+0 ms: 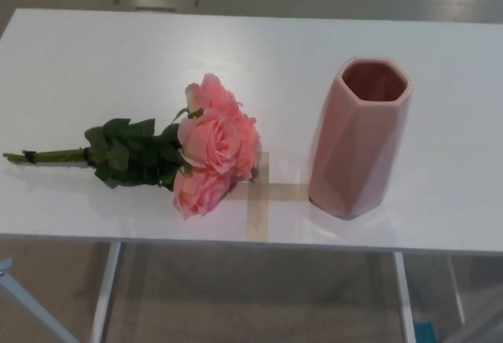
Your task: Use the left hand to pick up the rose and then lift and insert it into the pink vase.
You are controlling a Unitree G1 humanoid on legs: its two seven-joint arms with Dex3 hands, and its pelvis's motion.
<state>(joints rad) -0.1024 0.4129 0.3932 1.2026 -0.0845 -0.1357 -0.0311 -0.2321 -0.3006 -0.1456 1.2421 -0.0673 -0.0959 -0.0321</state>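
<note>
Head view: a white table (94, 52) fills most of the picture, and its near edge runs across the lower part. On the table lies the rose (212, 142), on its side. It is a small bunch with three pink blooms. The blooms point toward the middle of the table, and the green stem (47, 156) goes out to the left, with dark green leaves (130, 154) between the stem and the blooms. The lowest bloom lies close to the near edge.

To the right of the rose stands the vase (360, 138). It is pink, with flat facets, upright, and its mouth is open and empty. The rose and the vase do not touch; a cross of tan tape (258, 201) lies on the table between them, and the blooms cover its left arm.

Neither hand of the robot shows in this view, so their state cannot be told. Below the table edge the floor and the white table legs (104, 292) are visible.
</note>
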